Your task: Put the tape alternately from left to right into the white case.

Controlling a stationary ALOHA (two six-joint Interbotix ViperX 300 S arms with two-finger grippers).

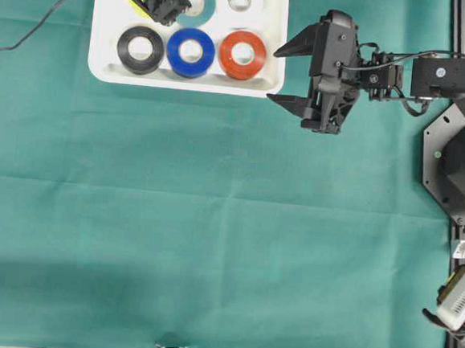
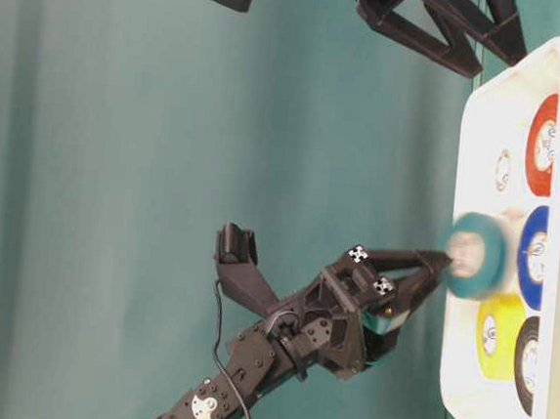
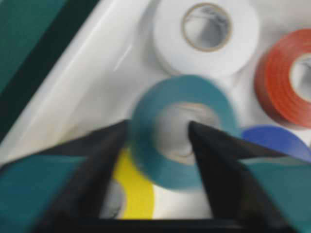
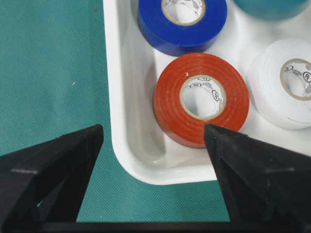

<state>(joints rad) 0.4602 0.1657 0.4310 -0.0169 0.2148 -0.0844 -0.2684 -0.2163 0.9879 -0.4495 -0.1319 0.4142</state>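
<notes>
The shallow white plastic rectangular case [image 1: 103, 43] holds black, blue, red, white and yellow tape rolls. Above its back row, between the white roll [image 3: 206, 34] and the yellow roll [image 3: 133, 191], a blurred teal tape roll [image 3: 182, 131] sits at the left gripper [image 3: 158, 138], one finger outside the ring, one in its core. Whether those jaws grip it cannot be told. The right gripper [image 1: 292, 75] hangs spread wide just beside the case's corner near the red roll [image 4: 200, 98], holding nothing.

- Light is bright and even; the green cloth [image 1: 213, 221] darkens in a soft band toward its bottom edge in the overhead view.
- The white case [image 4: 146, 167] shows a glossy sheen on its rim in the right wrist view.
- The teal tape roll [image 3: 182, 131] is smeared with motion blur in the left wrist view, and again in the table-level view.
- Beside that roll, the black fingers [image 3: 214, 165] are soft and out of focus.
</notes>
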